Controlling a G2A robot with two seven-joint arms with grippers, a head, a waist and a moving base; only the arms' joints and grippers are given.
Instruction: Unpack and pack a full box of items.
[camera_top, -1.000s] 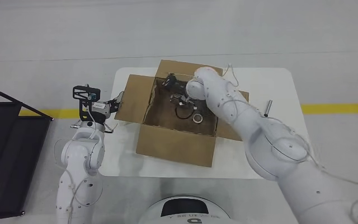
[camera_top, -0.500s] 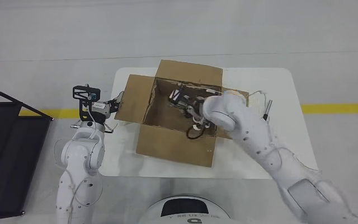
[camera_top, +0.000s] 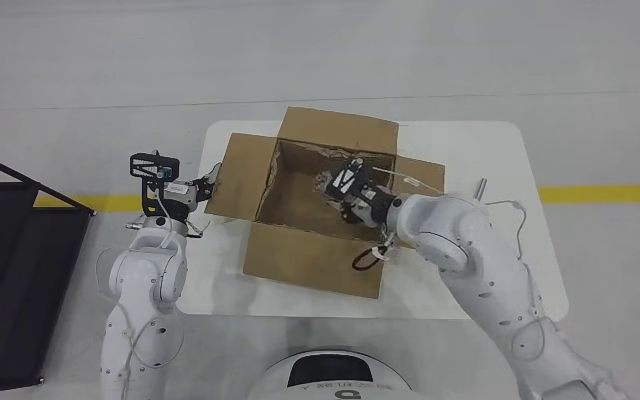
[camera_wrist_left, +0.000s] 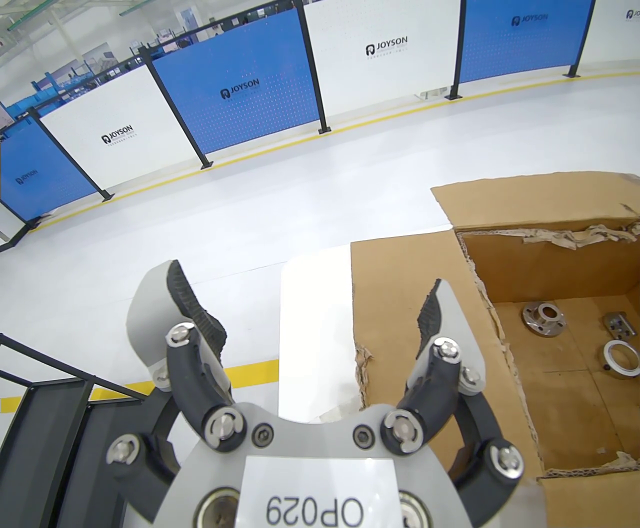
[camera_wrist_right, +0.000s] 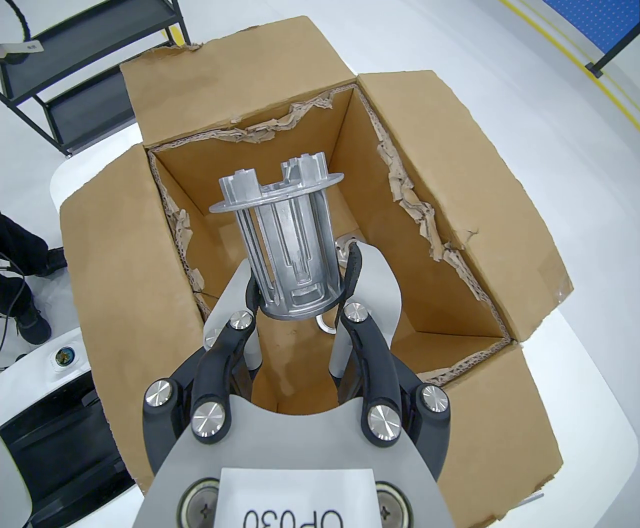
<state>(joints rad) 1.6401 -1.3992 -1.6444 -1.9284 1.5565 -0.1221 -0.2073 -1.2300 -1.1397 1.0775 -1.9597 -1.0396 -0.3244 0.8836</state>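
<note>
Right gripper (camera_wrist_right: 302, 280) clamps the metal casting (camera_wrist_right: 280, 225) over the open box (camera_wrist_right: 440, 165).

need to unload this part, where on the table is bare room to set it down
Bare table right of the box, around the small metal pin. Left strip is tight: the left claw sits there.

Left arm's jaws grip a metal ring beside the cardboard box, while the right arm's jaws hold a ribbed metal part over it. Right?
No: the left wrist view shows the left arm's jaws open and empty beside the cardboard box. The right arm's jaws do hold the ribbed metal part over it.
</note>
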